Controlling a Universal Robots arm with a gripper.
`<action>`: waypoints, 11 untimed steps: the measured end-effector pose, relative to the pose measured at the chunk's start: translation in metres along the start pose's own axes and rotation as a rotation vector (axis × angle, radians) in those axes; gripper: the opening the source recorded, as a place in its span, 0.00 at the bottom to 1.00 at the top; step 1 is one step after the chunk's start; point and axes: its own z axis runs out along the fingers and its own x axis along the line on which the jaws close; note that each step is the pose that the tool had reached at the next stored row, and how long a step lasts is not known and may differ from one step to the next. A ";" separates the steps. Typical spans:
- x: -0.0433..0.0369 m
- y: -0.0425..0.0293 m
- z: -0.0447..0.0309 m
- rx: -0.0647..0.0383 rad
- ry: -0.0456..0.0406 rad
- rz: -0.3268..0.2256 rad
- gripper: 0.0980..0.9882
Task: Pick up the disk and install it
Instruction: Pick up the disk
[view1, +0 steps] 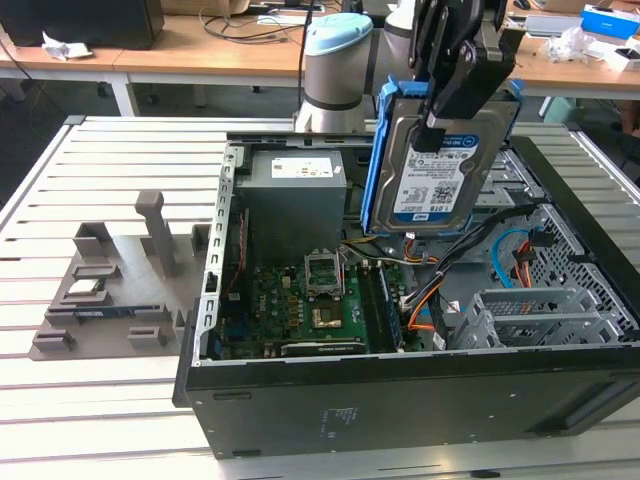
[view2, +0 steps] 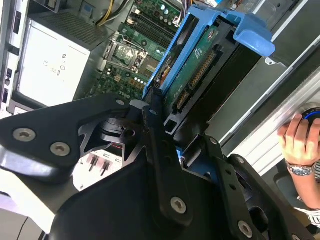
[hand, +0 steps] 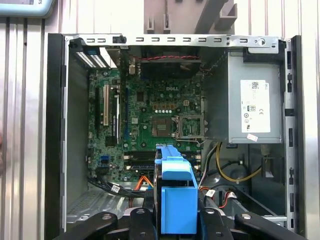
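The disk (view1: 440, 165), a silver hard drive with a white-and-blue label in a bright blue frame, hangs upright and slightly tilted above the open computer case (view1: 400, 380). My gripper (view1: 441, 118) is shut on its upper edge, black fingers on either side. In the second wrist view the disk (view2: 196, 64) shows its green circuit board and blue frame beyond the gripper (view2: 165, 131). In the first wrist view the disk's blue frame (hand: 177, 196) sits edge-on between the gripper's fingers (hand: 144, 216), above the case's cabled end.
Inside the case lie the motherboard (view1: 300, 300), a grey power-supply box (view1: 295, 195), orange and blue cables (view1: 430, 300) and a grey drive bay (view1: 530, 318). A grey fixture block (view1: 110, 290) stands on the slatted table at the exterior view's left. A person's hand (view2: 299, 142) rests beyond the case.
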 end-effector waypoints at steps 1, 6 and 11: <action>0.0010 0.0000 0.0001 0.000 0.0003 0.000 0.30; 0.0067 -0.0001 0.0009 0.000 0.0019 0.000 0.30; 0.0130 -0.0002 0.0018 0.000 0.0036 0.000 0.30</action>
